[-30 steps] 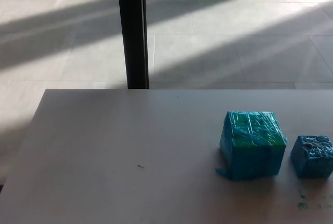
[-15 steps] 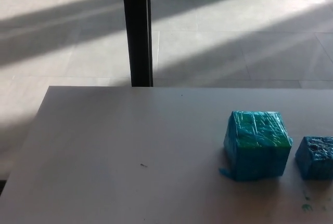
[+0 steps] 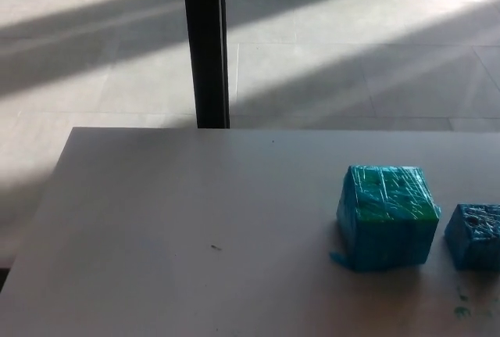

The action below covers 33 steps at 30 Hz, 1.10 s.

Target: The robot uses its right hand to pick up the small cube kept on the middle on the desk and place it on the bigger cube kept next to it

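Observation:
A large blue cube (image 3: 387, 216) with a green top, wrapped in shiny film, rests on the pale desk (image 3: 195, 227) at the right. Just to its right sits a smaller blue cube (image 3: 474, 234), cut off by the picture's right edge. A narrow gap separates the two cubes. Neither of my hands shows in the head view.
A black vertical post (image 3: 207, 44) rises behind the desk's far edge. Beyond it lies a tiled floor (image 3: 351, 48) striped with sunlight. Small green specks (image 3: 462, 311) mark the desk in front of the small cube. The desk's left edge runs diagonally at the picture's left.
The whole picture has shifted a little: the camera turned slightly, so the cubes and post sit further right. The cubes themselves have not moved on the desk.

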Available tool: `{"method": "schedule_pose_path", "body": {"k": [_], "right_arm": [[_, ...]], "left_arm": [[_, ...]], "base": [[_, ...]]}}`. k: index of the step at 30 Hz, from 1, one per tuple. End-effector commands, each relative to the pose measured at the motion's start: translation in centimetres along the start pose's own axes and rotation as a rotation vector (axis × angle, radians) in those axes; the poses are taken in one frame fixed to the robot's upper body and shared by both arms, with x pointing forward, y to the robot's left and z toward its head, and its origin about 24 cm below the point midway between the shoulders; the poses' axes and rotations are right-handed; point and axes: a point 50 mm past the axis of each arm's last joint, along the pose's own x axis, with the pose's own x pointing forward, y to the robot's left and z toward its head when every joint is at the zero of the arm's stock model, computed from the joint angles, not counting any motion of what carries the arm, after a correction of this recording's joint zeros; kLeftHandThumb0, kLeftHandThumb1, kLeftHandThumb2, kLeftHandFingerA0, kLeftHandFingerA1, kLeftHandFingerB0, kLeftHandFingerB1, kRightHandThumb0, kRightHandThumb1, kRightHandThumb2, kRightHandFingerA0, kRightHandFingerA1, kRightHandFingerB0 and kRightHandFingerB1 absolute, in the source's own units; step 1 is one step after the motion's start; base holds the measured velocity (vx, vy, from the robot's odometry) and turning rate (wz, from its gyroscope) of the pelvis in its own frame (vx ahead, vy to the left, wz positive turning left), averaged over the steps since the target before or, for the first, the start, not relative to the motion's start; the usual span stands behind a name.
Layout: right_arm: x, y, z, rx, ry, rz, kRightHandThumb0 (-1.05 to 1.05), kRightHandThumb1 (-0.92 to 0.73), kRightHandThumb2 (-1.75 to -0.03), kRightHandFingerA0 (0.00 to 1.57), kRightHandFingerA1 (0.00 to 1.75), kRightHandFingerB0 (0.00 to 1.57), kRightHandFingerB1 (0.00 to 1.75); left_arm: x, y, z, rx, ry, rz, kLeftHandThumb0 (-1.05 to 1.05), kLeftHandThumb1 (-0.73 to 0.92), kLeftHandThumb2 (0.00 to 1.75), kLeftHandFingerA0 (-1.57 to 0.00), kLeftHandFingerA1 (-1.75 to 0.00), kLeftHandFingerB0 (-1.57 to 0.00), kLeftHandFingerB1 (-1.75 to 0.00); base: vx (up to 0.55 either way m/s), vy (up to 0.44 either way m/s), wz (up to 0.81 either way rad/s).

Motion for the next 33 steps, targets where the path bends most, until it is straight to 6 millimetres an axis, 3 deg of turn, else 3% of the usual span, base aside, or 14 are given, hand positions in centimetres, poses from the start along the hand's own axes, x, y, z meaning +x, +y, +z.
{"method": "schedule_pose_path", "body": {"k": [1,2,3,4,8,9,12,19,24,33], "right_arm": [[0.6,2.0,0.1,-0.160,0.080,0.163,-0.71,-0.49,-0.89,0.01,0.39,0.07,0.29],[0.9,3.5,-1.1,-0.200,0.118,0.240,-0.36,-0.42,-0.99,0.05,0.54,0.00,0.48],[0.9,4.5,-1.9,-0.242,0.150,0.296,-0.36,-0.42,-0.99,0.05,0.54,0.00,0.48],[0.9,4.7,-2.1,-0.260,0.158,0.303,-0.64,-0.63,-0.60,0.13,0.43,0.19,0.27],[0.8,5.1,-2.8,-0.358,0.200,0.370,-0.65,-0.62,-0.59,0.10,0.39,0.14,0.27],[0.7,5.2,-2.8,-0.391,0.218,0.413,-0.68,-0.45,-0.85,0.03,0.37,0.06,0.31],[0.8,5.3,-2.9,-0.462,0.250,0.473,-0.79,-0.47,-0.84,0.00,0.22,0.11,0.13],[0.8,6.7,-4.0,-0.580,0.299,0.588,-0.91,-0.52,-0.87,0.00,0.05,0.00,0.00],[1.1,8.0,-4.7,-0.721,0.343,0.652,-0.94,-0.52,-0.91,0.00,0.09,0.00,0.00],[1.6,10.0,-5.9,-0.771,0.383,0.681,-0.92,-0.52,-0.89,0.00,0.07,0.00,0.00]], "left_arm": [[-0.3,0.5,0.8,-0.030,-0.004,0.005,-0.83,0.84,0.65,-0.32,-0.50,-0.19,-0.36],[-0.2,0.6,0.8,-0.027,-0.009,0.004,-0.85,0.66,1.03,-0.32,-0.59,-0.16,-0.48],[-0.2,0.6,1.0,-0.049,-0.013,0.009,-0.85,0.66,1.03,-0.32,-0.59,-0.16,-0.48],[-0.2,0.7,1.0,-0.051,-0.010,0.011,-0.83,0.82,0.65,-0.36,-0.52,-0.21,-0.36],[-0.2,0.6,1.1,-0.018,-0.009,0.015,-0.83,0.84,0.65,-0.37,-0.51,-0.23,-0.37],[-0.2,0.6,1.1,-0.018,-0.007,0.020,-0.83,0.84,0.65,-0.37,-0.50,-0.24,-0.37],[-0.3,0.6,1.1,-0.016,-0.010,0.009,-0.83,0.85,0.65,-0.36,-0.51,-0.22,-0.36],[-0.4,0.8,0.5,-0.034,-0.002,0.018,-0.82,0.83,0.65,-0.35,-0.51,-0.23,-0.37],[-0.4,1.0,0.7,-0.023,-0.002,0.024,-0.82,0.84,0.65,-0.36,-0.49,-0.25,-0.37],[-0.4,1.1,0.8,0.009,0.007,0.032,-0.83,0.83,0.65,-0.40,-0.51,-0.27,-0.37]], "base": [[0.00,0.000,0.00],[0.00,0.000,0.00],[0.00,0.000,0.00],[0.00,0.000,0.00],[0.00,0.000,0.00],[0.00,0.000,0.00],[0.00,0.000,0.00],[0.00,0.000,0.00],[0.00,0.000,0.00],[0.00,0.000,0.00]]}}
